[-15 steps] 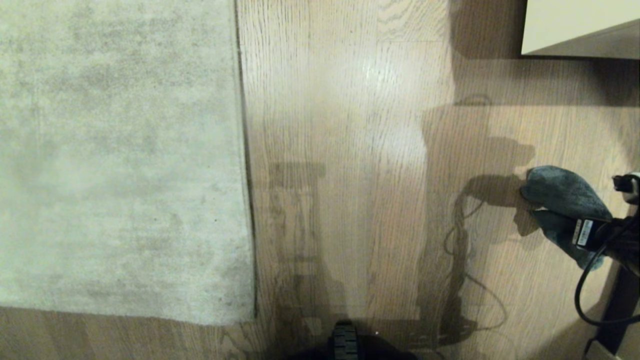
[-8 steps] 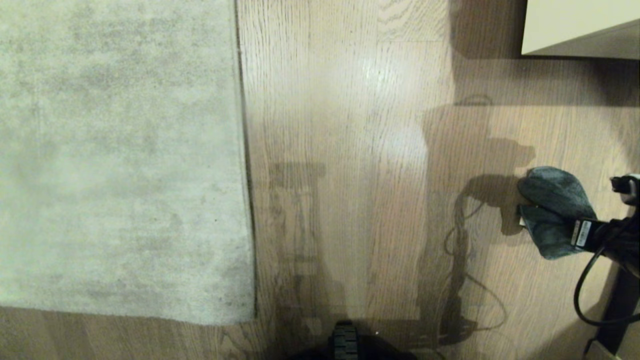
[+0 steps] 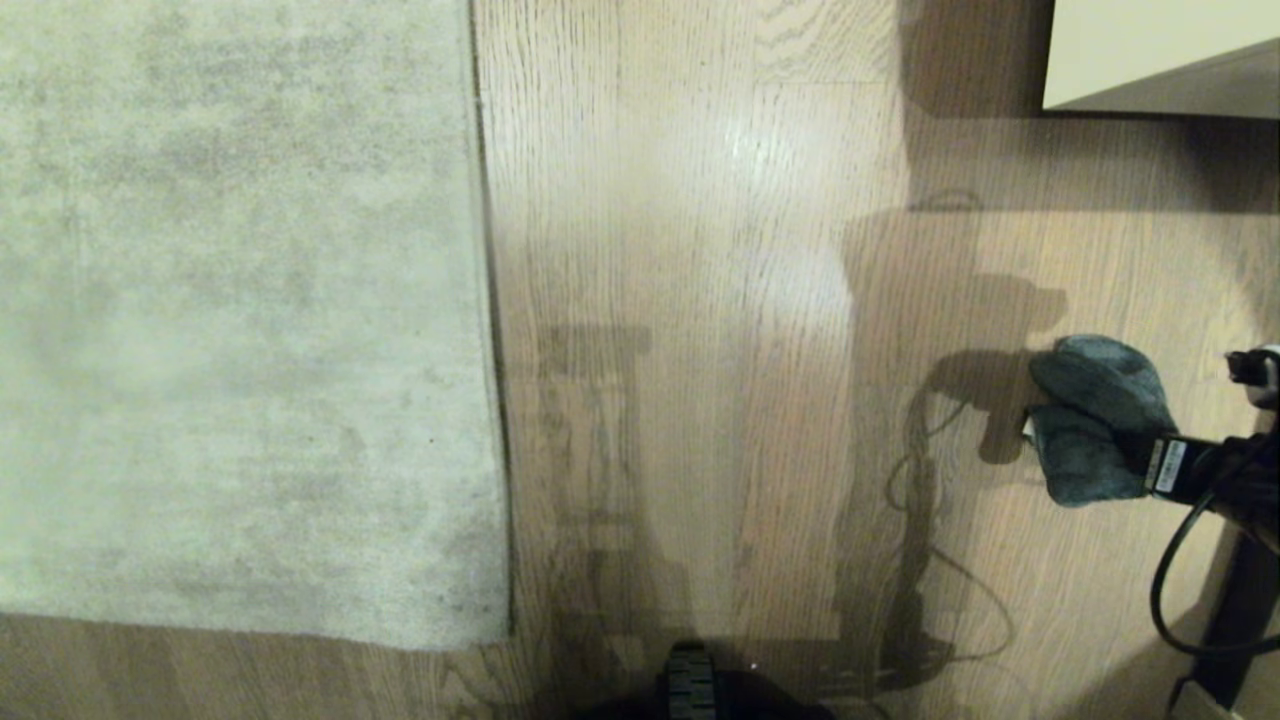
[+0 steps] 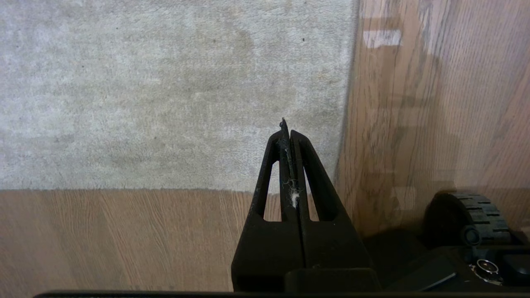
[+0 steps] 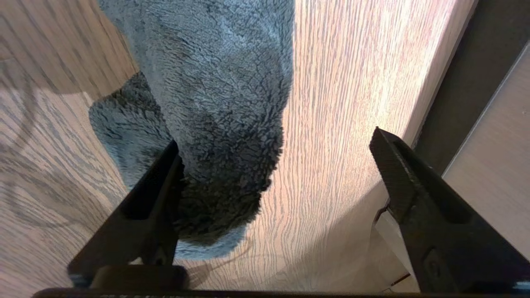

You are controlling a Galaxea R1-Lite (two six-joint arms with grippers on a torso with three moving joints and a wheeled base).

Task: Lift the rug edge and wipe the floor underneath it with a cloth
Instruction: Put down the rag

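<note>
The pale grey-beige rug [image 3: 230, 300] lies flat at the left, its rug edge [image 3: 490, 300] running straight down to a square corner [image 3: 500, 638]. Beside it stretches the wood-grain floor [image 3: 700, 300]. The dark teal cloth [image 3: 1095, 415] sits bunched on the floor at the far right. My right gripper [image 5: 274, 138] is open wide just over the floor. The cloth [image 5: 215, 103] rests against the inner side of one finger [image 5: 159, 186], and the other finger is clear of it. My left gripper [image 4: 285, 129] is shut and empty, parked above the rug's corner [image 4: 345, 187].
A pale cabinet [image 3: 1150, 50] stands at the back right. A dark upright [image 3: 1240, 600] and my arm's black cable [image 3: 1165, 590] are at the right edge. My base wheel [image 3: 690, 685] shows at the bottom centre.
My right gripper has opened. The cloth has slumped out of its grip and bunched into a smaller heap, slightly to the left. The rug and the left arm are unchanged.
</note>
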